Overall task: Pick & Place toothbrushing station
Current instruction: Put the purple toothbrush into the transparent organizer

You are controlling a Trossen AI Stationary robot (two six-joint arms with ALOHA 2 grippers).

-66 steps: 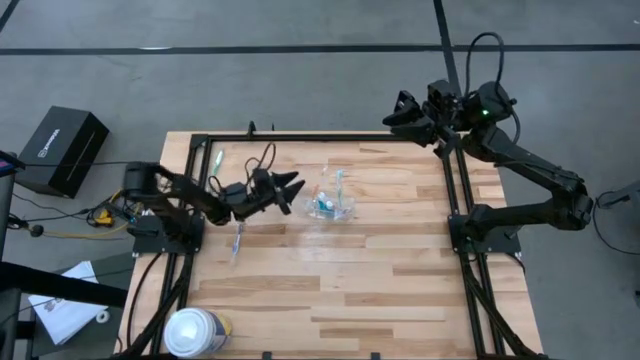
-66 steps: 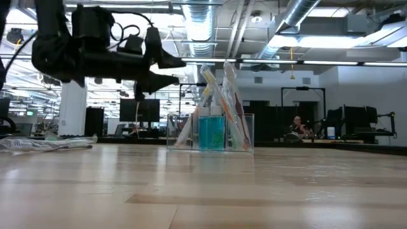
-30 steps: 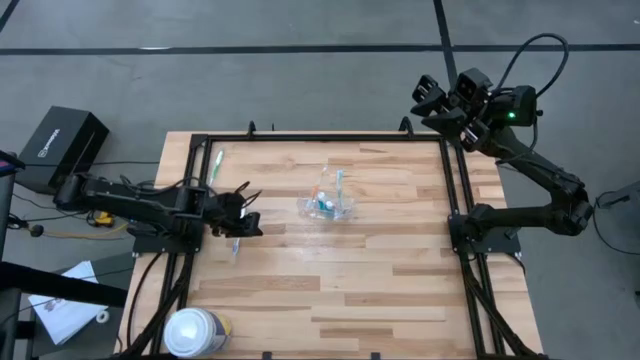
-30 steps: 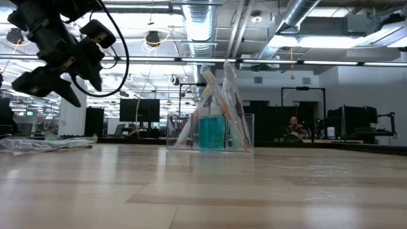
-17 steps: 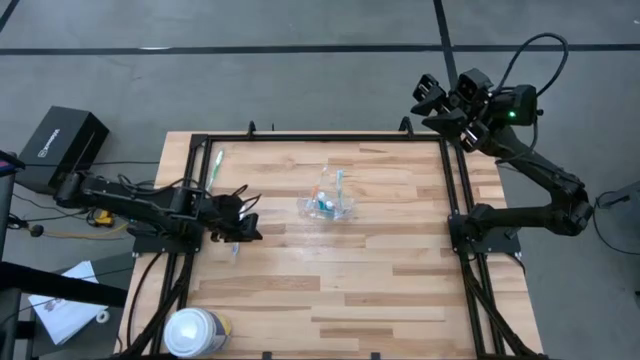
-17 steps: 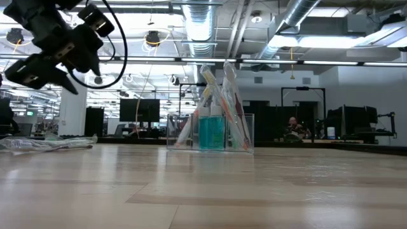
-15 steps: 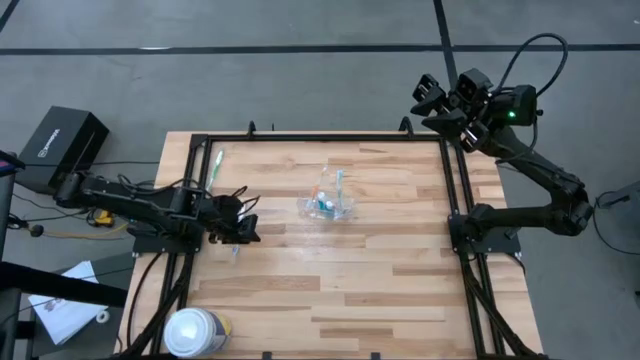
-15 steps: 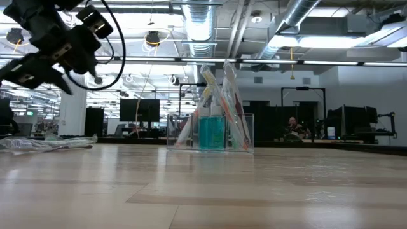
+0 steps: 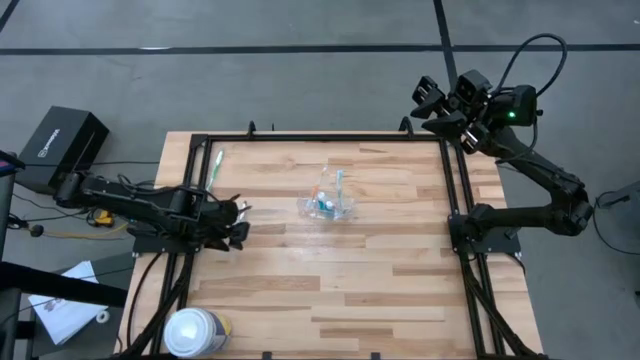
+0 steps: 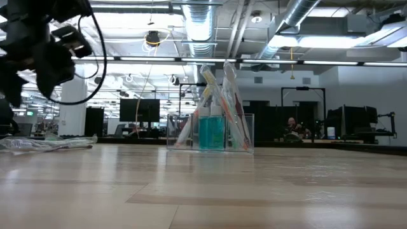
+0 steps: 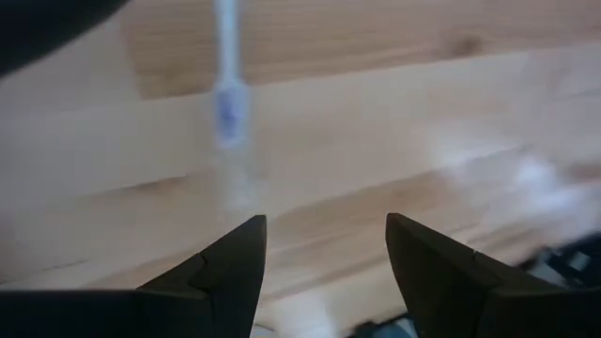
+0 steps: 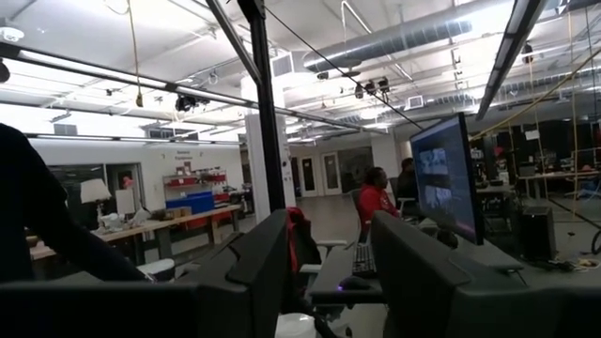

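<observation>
Pale wooden planks make up the table (image 9: 330, 270), framed by black rails, with an open workshop hall behind it. As landmark, take the clear cup (image 9: 328, 203) standing near the table's middle; it holds several toothbrushes upright, leaning together, with a blue-green item among them.

Well to the left of the cup, the left gripper (image 9: 236, 224) hangs low over the planks, fingers spread with nothing between them. Its wrist view looks past those fingers at a slim pale toothbrush (image 11: 226, 89) lying flat on the wood; it is blurred, so its colour is probably white or bluish. Farther from the cup, near the table's left rear corner, a green toothbrush (image 9: 214, 163) lies loose.

Beyond the cup's far right, off the table's rear corner, the right gripper (image 9: 432, 98) waits raised, fingers partly apart and empty.

Judging by its build, the loose toothbrush is light, stiff and smooth, so it could skid or pivot under a careless pinch. Taking it across the handle near mid-length, fingers straddling it squarely, seems the safest hold.
</observation>
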